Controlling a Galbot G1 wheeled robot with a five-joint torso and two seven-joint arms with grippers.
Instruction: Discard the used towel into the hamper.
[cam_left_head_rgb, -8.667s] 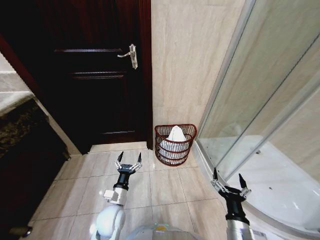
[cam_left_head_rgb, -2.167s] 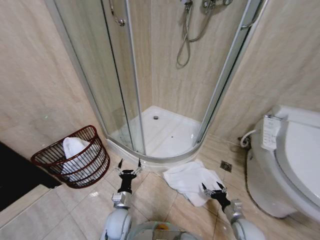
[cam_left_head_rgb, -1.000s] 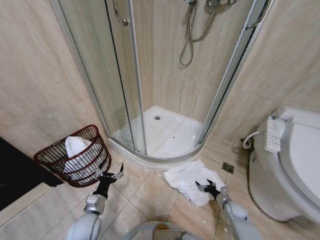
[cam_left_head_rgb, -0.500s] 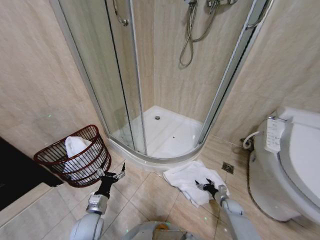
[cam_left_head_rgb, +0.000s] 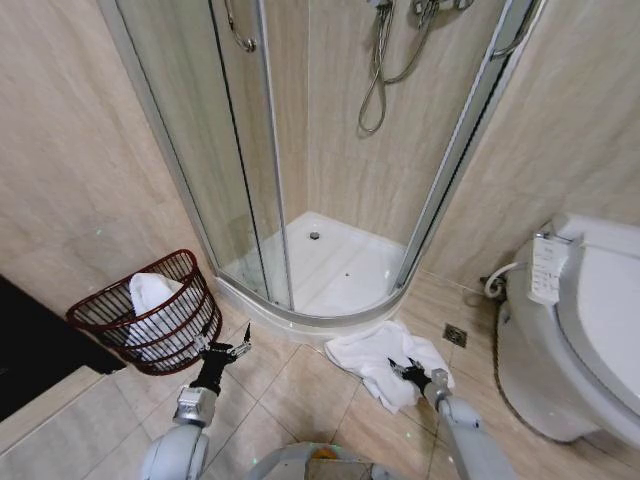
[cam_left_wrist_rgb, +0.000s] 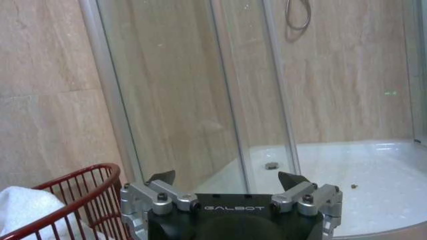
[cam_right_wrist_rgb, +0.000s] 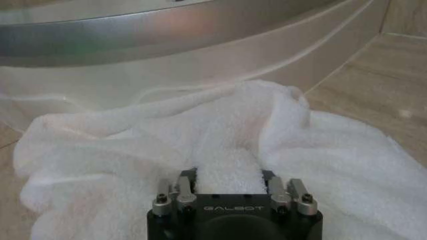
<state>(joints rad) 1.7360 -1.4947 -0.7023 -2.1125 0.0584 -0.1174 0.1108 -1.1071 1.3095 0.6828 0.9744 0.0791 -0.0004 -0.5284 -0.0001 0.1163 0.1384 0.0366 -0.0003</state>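
Observation:
The used towel (cam_left_head_rgb: 378, 357) is white and lies crumpled on the floor tiles in front of the shower tray. My right gripper (cam_left_head_rgb: 410, 373) is pressed down into it. In the right wrist view a raised fold of the used towel (cam_right_wrist_rgb: 227, 125) sits pinched between the fingers of the right gripper (cam_right_wrist_rgb: 227, 172), whose tips are buried in the cloth. The hamper (cam_left_head_rgb: 95, 320), a dark reddish-brown wire basket, stands at the left against the wall with a white cloth (cam_left_head_rgb: 150, 292) inside. My left gripper (cam_left_head_rgb: 222, 352) hangs open and empty just right of the hamper (cam_left_wrist_rgb: 73, 200), also seen as the left gripper (cam_left_wrist_rgb: 227, 176).
A curved glass shower enclosure (cam_left_head_rgb: 260, 180) with a white tray (cam_left_head_rgb: 330, 270) fills the middle. At the right stands a toilet (cam_left_head_rgb: 590, 320), and a floor drain (cam_left_head_rgb: 455, 335) lies beside the towel. Bare tiles run between the towel and the hamper.
The right gripper has pushed forward into the towel and its fingers have drawn together on a fold. The left arm swung toward the hamper a second ago and has held still since.

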